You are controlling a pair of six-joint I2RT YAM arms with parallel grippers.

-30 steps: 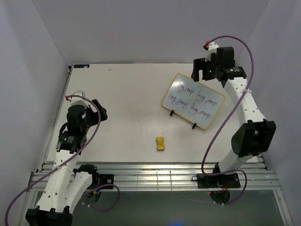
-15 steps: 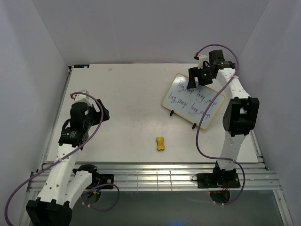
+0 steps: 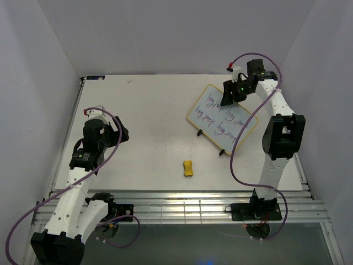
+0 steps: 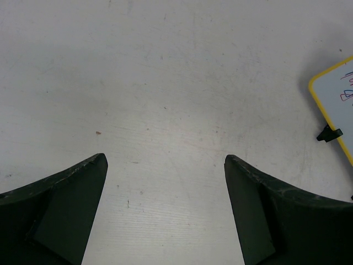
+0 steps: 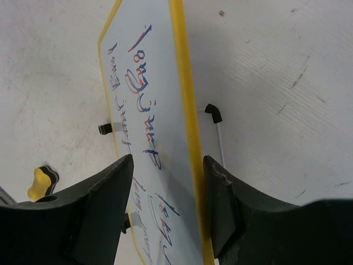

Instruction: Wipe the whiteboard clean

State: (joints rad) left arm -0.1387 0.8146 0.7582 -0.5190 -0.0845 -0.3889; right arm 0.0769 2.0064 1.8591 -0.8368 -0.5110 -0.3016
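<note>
The yellow-framed white whiteboard [image 3: 220,120], straddled by the right gripper [image 5: 168,163] (pinch unclear; left gripper [image 4: 165,160] spread wide), could be toppled by an uneven squeeze.

And the only writing anywhere is on the whiteboard [image 3: 222,119]: handwriting [image 3: 217,102] in purple, two slanted lines of it from the top camera, each line looking like a pair of looping scrawls, and each of them can be made out as "long jump" from up there. The right wrist camera gets in close on that handwriting [image 5: 144,94], blue strokes with a red edge, cursive curls running along the board, and it can be read there too. No printed label, brand, number or sign can be read in any view.
</note>
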